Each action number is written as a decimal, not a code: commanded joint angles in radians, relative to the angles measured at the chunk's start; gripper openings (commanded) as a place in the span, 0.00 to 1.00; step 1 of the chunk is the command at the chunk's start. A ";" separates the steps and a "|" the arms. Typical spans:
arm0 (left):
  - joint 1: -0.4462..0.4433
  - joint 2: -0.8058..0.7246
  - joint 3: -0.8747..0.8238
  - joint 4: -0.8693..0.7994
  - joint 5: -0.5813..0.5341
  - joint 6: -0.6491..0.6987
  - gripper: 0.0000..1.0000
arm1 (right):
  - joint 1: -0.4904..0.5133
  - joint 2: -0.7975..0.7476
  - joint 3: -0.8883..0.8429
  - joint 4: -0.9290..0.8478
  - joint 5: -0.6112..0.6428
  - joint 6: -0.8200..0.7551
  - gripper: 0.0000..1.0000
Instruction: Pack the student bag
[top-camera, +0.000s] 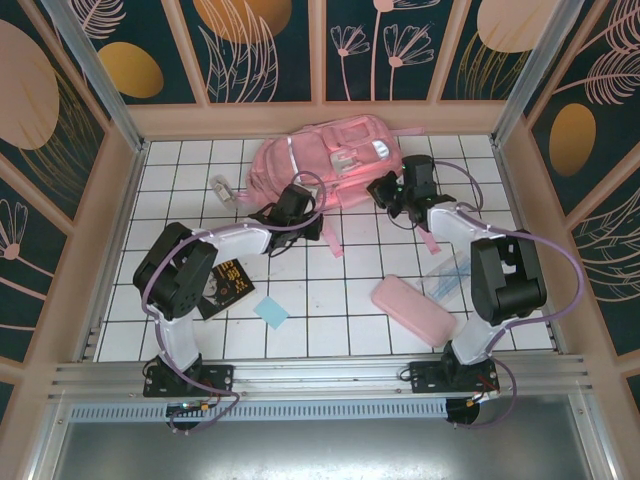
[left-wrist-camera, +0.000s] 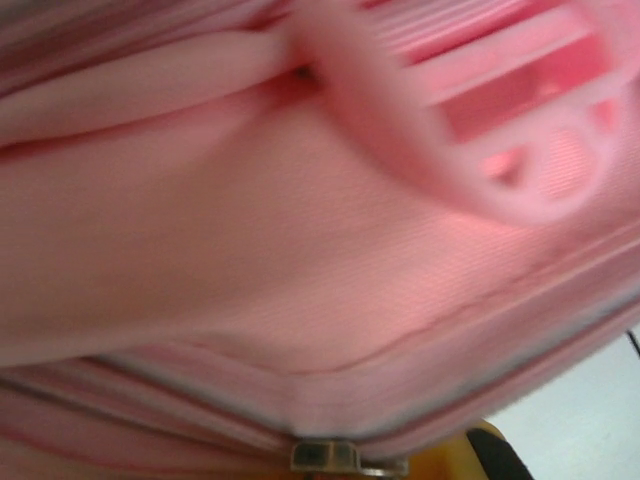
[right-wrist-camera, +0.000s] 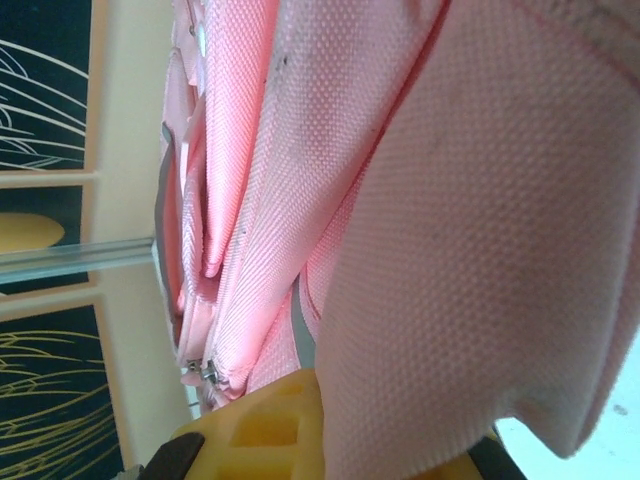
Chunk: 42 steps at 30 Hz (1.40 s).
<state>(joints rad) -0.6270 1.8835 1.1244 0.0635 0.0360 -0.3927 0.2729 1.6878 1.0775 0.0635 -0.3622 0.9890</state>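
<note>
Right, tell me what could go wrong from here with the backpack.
1. The right hand seems to pinch only a fold of the backpack; thin fabric could slip free when pulled.
2. The left hand is shut right at the zip; it may have caught cloth rather than the pull.
3. A loose strap trails by the arms and might snag.
</note>
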 joint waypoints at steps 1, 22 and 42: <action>0.045 -0.030 -0.043 -0.152 -0.042 0.043 0.00 | -0.071 0.001 0.084 0.031 0.081 -0.139 0.00; -0.043 0.058 0.186 -0.028 0.412 -0.253 0.00 | -0.104 -0.016 0.086 -0.074 -0.085 -0.151 0.97; -0.070 0.126 0.306 -0.137 0.358 -0.235 0.00 | 0.040 0.038 -0.222 0.320 -0.212 0.214 0.72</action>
<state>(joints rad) -0.6960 2.0369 1.4128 -0.0513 0.4271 -0.6647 0.3073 1.6886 0.8654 0.2687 -0.5800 1.1484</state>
